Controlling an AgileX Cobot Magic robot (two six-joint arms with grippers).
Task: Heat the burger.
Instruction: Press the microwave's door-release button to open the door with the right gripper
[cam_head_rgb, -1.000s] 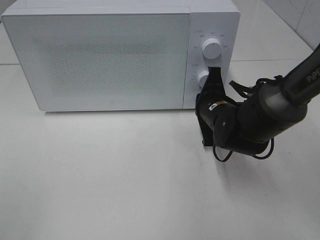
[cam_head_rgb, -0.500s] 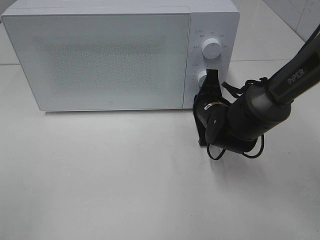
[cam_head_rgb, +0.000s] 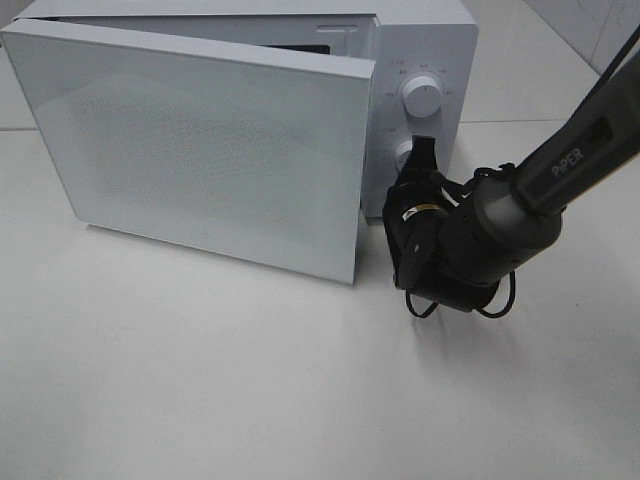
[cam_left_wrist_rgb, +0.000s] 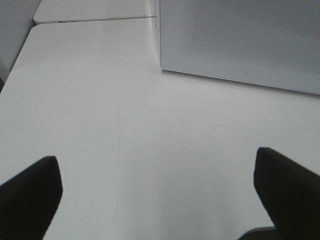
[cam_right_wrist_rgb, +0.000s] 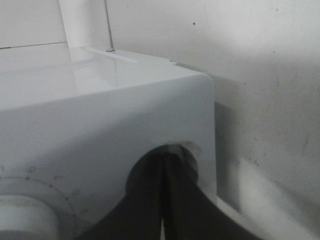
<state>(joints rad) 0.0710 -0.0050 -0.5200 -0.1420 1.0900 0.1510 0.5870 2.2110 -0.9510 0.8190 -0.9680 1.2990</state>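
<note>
The burger is out of view in every frame. The white microwave stands at the back of the table, and its door is swung partly open, hinged on the left. My right gripper is shut, with its tips pressed against the lower round knob of the control panel. In the right wrist view the two fingers meet at that knob's recess. My left gripper is open and empty above bare table, near the door's face.
The upper dial sits above the pressed knob. The open door's free edge juts out over the table close to my right wrist. The white table spreads in front. A tiled wall shows beside the microwave.
The microwave door, closed in both earlier frames, has sprung open and swung outward. My right arm has shifted slightly left, tips still at the lower knob.
</note>
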